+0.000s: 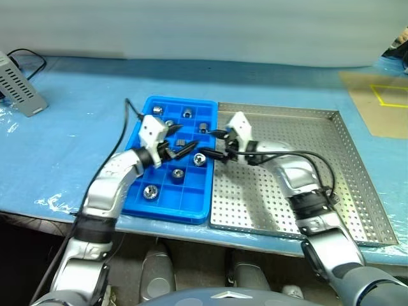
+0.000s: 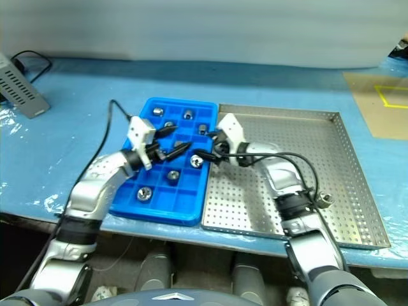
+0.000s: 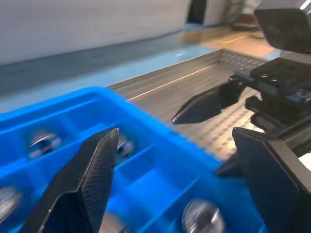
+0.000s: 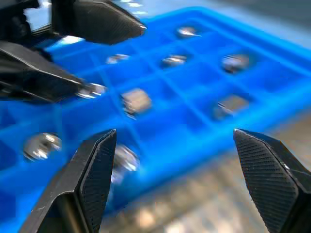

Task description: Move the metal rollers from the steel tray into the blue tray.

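Metal rollers (image 2: 146, 191): several sit singly in the blue tray's (image 2: 131, 210) compartments; one remains near the steel tray's (image 2: 357, 159) right rim.
Right gripper (image 1: 215, 145): fingers apart over the blue tray's edge, apparently after a drop.
Left gripper (image 1: 173, 141): fingers apart, empty, above the compartments.

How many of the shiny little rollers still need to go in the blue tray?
Almost done. Several metal rollers already sit in compartments of the blue tray. Both the left gripper and the right gripper hang open over that tray, holding nothing. One roller still seems to lie on the steel tray, near its right side, so that one probably goes next.
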`<state>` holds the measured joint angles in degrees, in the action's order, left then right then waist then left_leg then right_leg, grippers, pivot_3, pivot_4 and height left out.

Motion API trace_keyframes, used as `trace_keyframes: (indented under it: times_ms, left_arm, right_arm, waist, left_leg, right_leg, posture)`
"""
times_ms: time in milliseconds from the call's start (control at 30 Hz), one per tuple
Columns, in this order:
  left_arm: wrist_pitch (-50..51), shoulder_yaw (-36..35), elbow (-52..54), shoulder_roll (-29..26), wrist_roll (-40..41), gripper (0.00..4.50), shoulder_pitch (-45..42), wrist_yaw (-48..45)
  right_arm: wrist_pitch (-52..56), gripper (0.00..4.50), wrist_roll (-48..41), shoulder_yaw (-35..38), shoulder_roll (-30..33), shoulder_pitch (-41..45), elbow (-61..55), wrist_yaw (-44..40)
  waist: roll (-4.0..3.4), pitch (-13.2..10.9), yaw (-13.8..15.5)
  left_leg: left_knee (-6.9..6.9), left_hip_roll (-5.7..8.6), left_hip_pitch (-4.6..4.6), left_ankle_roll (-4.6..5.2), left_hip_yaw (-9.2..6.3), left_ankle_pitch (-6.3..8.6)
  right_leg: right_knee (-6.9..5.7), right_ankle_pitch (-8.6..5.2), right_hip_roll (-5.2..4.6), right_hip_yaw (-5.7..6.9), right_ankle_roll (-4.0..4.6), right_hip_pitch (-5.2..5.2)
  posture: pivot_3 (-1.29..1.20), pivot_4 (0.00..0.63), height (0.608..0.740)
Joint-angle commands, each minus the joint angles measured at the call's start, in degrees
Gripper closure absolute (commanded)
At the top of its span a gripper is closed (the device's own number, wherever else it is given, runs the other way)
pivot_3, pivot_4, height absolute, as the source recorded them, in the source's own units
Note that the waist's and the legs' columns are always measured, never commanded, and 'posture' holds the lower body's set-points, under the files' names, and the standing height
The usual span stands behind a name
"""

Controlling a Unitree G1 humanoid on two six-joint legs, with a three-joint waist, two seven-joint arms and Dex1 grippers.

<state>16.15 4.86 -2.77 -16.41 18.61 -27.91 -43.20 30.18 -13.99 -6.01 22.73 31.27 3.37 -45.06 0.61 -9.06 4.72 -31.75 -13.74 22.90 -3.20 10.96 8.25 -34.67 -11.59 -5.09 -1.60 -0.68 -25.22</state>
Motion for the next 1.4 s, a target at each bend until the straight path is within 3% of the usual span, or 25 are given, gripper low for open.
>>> trace_keyframes:
  times_ms: [33, 267, 467, 633, 867, 900, 967, 1133, 1300, 1400]
  left_arm:
    - [-4.46, 2.34, -7.2, 2.17, -0.96, 0.51, -5.46, -4.44]
    - [-9.91, 4.32, -18.01, 8.02, -1.2, 0.51, -10.99, -10.38]
    - [-11.76, 5.3, -18.6, 9.44, -1.88, 0.51, -8.87, -12.21]
    - [-11.77, 4.7, -17.4, 8.38, -2.14, 0.51, -6.93, -11.94]
    - [-10.73, 3.36, -14.37, 6.09, -1.98, 0.51, -5.58, -10.09]
    - [-10.62, 3.15, -13.85, 5.51, -2.18, 0.51, -5.05, -9.78]
    - [-10.29, 2.67, -12.54, 4.29, -2.42, 0.51, -3.86, -9.03]
    - [-9.28, -0.23, -9.15, 0.85, -2.06, 0.51, -2.21, -6.23]
    - [-6.84, -7.85, -1.64, -5.56, -0.95, 0.51, 2.51, -0.74]
    - [-5.22, -12.5, 3.01, -9.23, -0.37, 0.51, 7.07, 1.9]
  right_arm:
    - [4.04, 0.52, -2.63, 7.41, 4.6, -5.48, -10.06, 2.54]
    - [13.73, 0.52, -6.78, 20.45, 14.09, -20.0, -25.37, 5.14]
    - [17.98, 0.52, -6.9, 27.28, 19.97, -26.96, -27.89, 6.85]
    - [21.16, 0.52, -7.42, 25.21, 18.88, -27.92, -22.79, 8.48]
    - [20.35, 0.52, -3.03, 17.48, 18.52, -29.44, -14.05, 10.71]
    - [19.88, 0.69, -3.63, 17.1, 18.28, -29.2, -13.73, 9.96]
    - [19.39, 1.11, -5.79, 17.16, 17.05, -27.09, -14.75, 8.91]
    - [18.17, 2.74, -9.91, 16.65, 12.04, -13.45, -15.32, 7.94]
    - [13.17, 2.87, -10.7, 8.72, 3.01, 5.41, -7.54, 4.19]
    - [11.58, 2.87, -11.49, 2.79, -1.71, 10.63, -4.65, -1.79]
  waist:
    - [-0.01, 0.0, -0.86]
    - [-0.01, 0.01, -5.54]
    - [-0.02, 0.02, -7.55]
    - [-0.01, 0.03, -8.18]
    - [0.07, 0.1, -8.2]
    - [0.14, 0.15, -8.17]
    - [0.26, 0.21, -8.17]
    - [0.2, 0.17, -8.73]
    - [0.12, 0.16, -7.0]
    - [0.11, 0.16, -4.48]
  left_leg:
    - [0.0, 0.0, -0.05, 0.0, 0.03, 0.0]
    - [-0.05, -0.01, -0.22, 0.41, 0.26, 0.24]
    - [-0.26, -0.02, -0.3, 0.62, 0.37, 0.37]
    - [-0.51, -0.01, -0.21, 0.7, 0.36, 0.43]
    - [-0.48, -0.02, -0.09, 0.8, 0.35, 0.5]
    - [-0.48, -0.03, -0.11, 0.84, 0.34, 0.53]
    - [-0.49, -0.02, -0.13, 0.87, 0.34, 0.55]
    - [-0.51, -0.05, -0.16, 0.83, 0.35, 0.53]
    - [-0.37, -0.12, -0.26, 0.47, 0.19, 0.31]
    - [-0.1, -0.2, -0.3, 0.38, 0.13, 0.25]
  right_leg:
    - [0.0, 0.0, 0.0, -0.04, -0.01, 0.03]
    - [0.1, 0.0, 0.04, -0.23, -0.03, 0.05]
    - [0.14, -0.03, 0.02, -0.3, -0.06, 0.14]
    - [0.15, -0.26, -0.03, -0.31, -0.52, 0.18]
    - [0.25, -0.06, -0.04, -0.22, -0.17, 0.16]
    - [0.29, -0.05, -0.05, -0.21, -0.17, 0.21]
    - [0.38, -0.05, -0.06, -0.2, -0.17, 0.3]
    - [0.34, 0.05, -0.05, -0.21, -0.37, 0.0]
    - [-0.12, 0.29, 0.01, -0.12, -0.11, -0.25]
    - [-0.05, 0.29, 0.03, 0.02, 0.09, -0.25]
  posture:
    - [-0.34, 0.15, 0.74]
    - [-0.49, 0.15, 0.74]
    - [-0.5, 0.15, 0.74]
    - [-0.45, 0.15, 0.74]
    - [-0.37, 0.15, 0.74]
    - [-0.36, 0.15, 0.74]
    - [-0.34, 0.15, 0.74]
    - [-0.22, 0.15, 0.74]
    - [-0.02, 0.15, 0.74]
    - [0.09, 0.15, 0.74]
